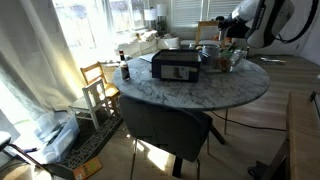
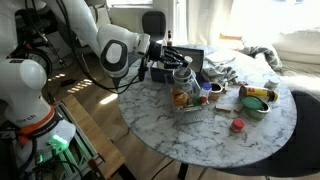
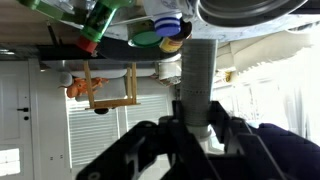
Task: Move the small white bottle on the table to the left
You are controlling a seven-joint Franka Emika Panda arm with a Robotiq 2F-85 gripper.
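Note:
The wrist view stands upside down. In it the small white bottle (image 3: 197,70) is between my black fingers (image 3: 197,112), which touch it on both sides. In an exterior view my gripper (image 2: 172,62) reaches in over the far side of the round marble table (image 2: 200,135) and is closed round the bottle (image 2: 183,74), which is held in the air, well above the table. In another exterior view the arm and gripper (image 1: 226,45) are at the table's (image 1: 200,95) far right, and the bottle is too small to make out.
On the table stand jars with orange contents (image 2: 180,97), a blue lid (image 2: 205,88), a red lid (image 2: 237,125) and a green bowl (image 2: 256,100). A dark bottle (image 1: 125,72) stands at the table's left edge. A wooden chair (image 1: 98,85) is beside the table.

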